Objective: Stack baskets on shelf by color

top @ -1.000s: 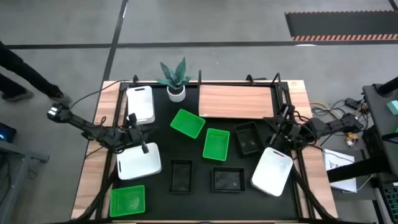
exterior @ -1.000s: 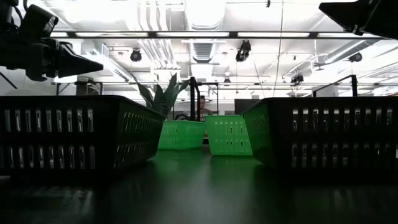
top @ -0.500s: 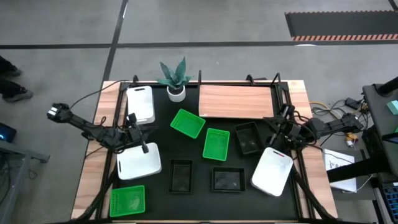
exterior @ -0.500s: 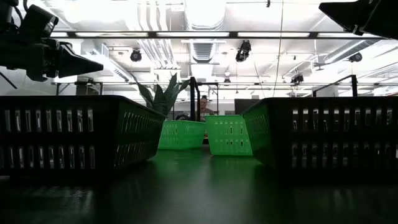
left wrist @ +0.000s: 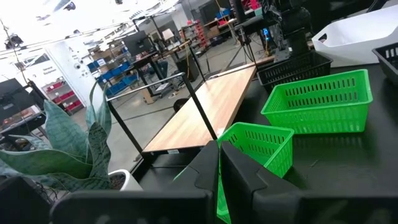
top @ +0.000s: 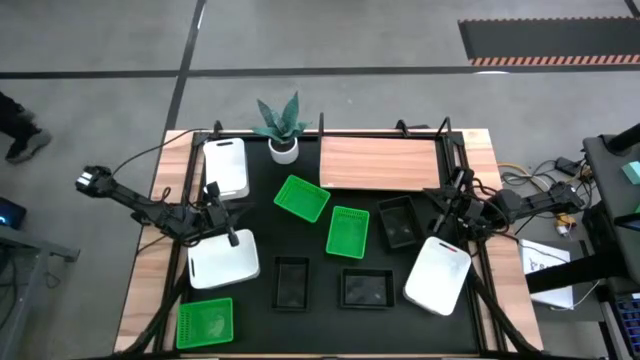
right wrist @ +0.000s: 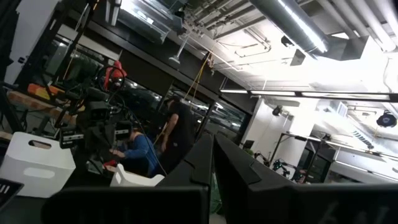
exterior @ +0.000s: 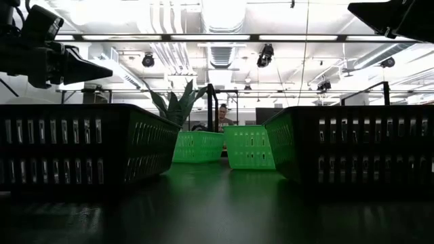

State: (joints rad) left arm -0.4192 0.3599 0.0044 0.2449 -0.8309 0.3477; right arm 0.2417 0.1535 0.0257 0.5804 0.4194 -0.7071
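Shelf: the wooden shelf [top: 381, 163] lay flat at the far side of the table [top: 315, 262], right of the middle, and it was bare.

Baskets: none were stacked. Two white baskets sat on the left: one at the far left [top: 227, 167], one nearer the front [top: 222, 259]. A third white basket [top: 438, 275] sat at the right front. Two green baskets [top: 302, 197] [top: 347, 231] lay in the middle, and a third green one [top: 205, 323] sat at the front left corner. Three black baskets lay on the dark table: two at the front middle [top: 292, 283] [top: 366, 289] and one [top: 398, 220] just before the shelf.

Left gripper: the left gripper [top: 221, 219] hung between the two white baskets on the left, above the table. Its fingers [left wrist: 239, 171] were pressed together with nothing in them.

Right gripper: the right gripper [top: 447, 222] hung at the right side, between the black basket near the shelf and the white basket. Its fingers [right wrist: 224, 165] were also together and empty.

Which way: the black basket lay just left of the right gripper, with its long side pointing toward the shelf. The right arm was much nearer to it and to the shelf, so I think that arm was best for that basket.

Plant: a plant in a white pot [top: 283, 148] stood just left of the shelf.
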